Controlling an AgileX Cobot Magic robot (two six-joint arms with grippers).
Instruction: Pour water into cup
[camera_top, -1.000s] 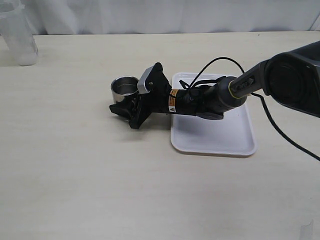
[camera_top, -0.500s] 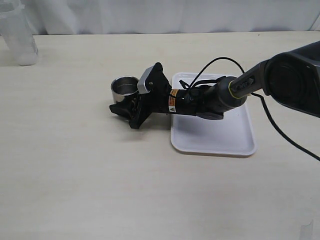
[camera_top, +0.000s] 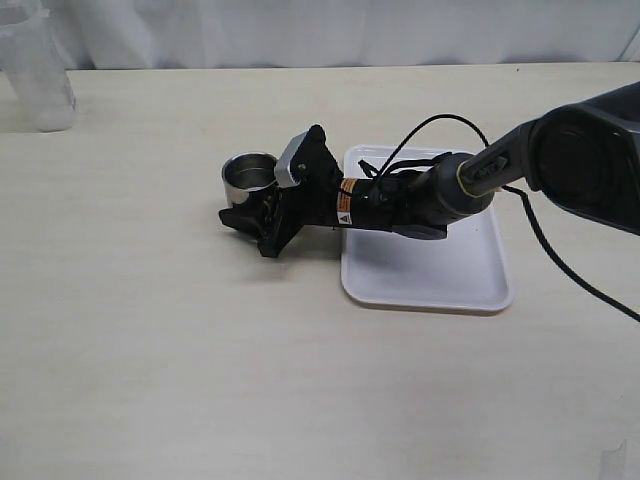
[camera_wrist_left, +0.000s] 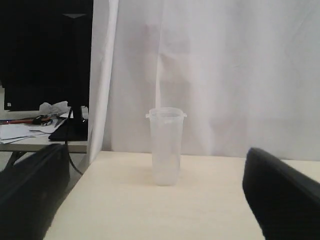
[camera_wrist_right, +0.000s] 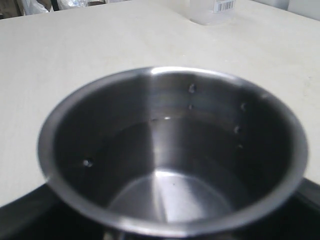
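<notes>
The steel cup (camera_top: 249, 172) stands on the table just left of the white tray (camera_top: 430, 270). My right gripper (camera_top: 240, 196) reaches across the tray to it and is shut on the cup, with one black finger (camera_top: 238, 216) along its near side. The right wrist view looks at a slant into the cup (camera_wrist_right: 75, 125). There is clear water (camera_wrist_right: 170, 165) in its bottom and droplets cling to the inner wall. My left gripper (camera_wrist_left: 155, 165) is open and holds nothing. Its two black fingers (camera_wrist_left: 30, 185) frame the translucent beaker (camera_wrist_left: 166, 147), which stands well ahead of it.
The beaker (camera_top: 38, 70) stands at the table's far left corner; its labelled base (camera_wrist_right: 210, 10) also shows beyond the cup. White curtains hang behind the table. A black cable (camera_top: 560, 250) trails from the right arm across the table's right side.
</notes>
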